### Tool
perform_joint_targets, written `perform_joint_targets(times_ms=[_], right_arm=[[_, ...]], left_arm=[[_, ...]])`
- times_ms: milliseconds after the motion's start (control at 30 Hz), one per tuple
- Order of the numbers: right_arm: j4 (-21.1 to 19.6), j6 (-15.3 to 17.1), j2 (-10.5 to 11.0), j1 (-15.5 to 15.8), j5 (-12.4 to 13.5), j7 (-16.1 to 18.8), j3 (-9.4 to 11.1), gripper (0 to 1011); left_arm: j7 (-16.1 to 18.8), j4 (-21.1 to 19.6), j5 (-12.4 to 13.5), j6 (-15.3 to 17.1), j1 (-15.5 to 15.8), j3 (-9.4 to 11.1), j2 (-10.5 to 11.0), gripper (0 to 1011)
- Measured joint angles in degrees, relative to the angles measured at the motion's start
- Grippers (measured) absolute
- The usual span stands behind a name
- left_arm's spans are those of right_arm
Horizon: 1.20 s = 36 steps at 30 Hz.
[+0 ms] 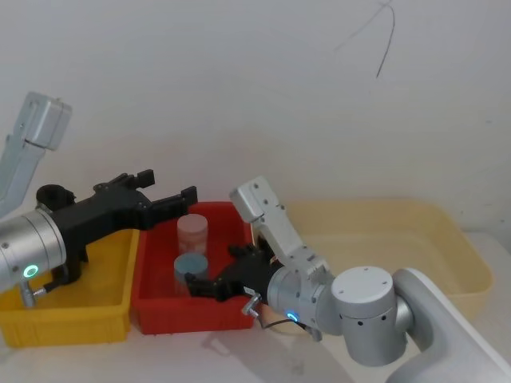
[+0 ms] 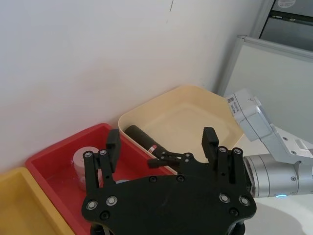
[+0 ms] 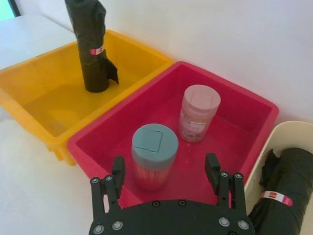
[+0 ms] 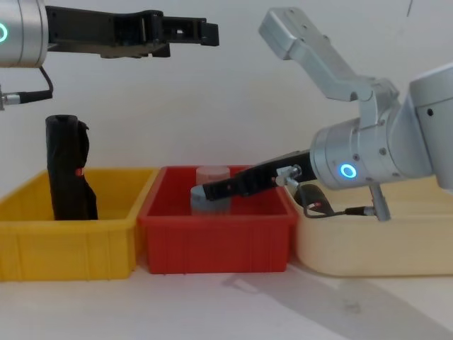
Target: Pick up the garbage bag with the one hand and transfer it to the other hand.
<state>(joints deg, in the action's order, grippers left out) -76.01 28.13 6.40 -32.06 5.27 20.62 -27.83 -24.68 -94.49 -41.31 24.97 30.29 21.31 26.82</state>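
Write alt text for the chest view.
The right gripper reaches low over the red bin toward a jar, while the left gripper hangs high above. A black roll stands upright in the yellow bin.

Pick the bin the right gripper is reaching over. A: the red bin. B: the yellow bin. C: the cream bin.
A: the right gripper, fingers open, hangs over the red bin, close to the jar with the blue-grey lid.
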Motion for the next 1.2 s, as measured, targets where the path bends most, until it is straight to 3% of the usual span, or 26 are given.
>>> perform_joint_targets(times_ms=[467,1200], right_arm=[[1.7,0.6,-1.3,-1.1,-0.1,0.2,-0.3,1001],[5.8,2.2,-5.5,-2.2,0.2,-2.0,0.9,1001]], left_arm=[[0.0,0.0,0.0,0.0,0.0,0.0,0.0,1001],[0.0,0.0,0.0,0.0,0.0,0.0,0.0,1001]])
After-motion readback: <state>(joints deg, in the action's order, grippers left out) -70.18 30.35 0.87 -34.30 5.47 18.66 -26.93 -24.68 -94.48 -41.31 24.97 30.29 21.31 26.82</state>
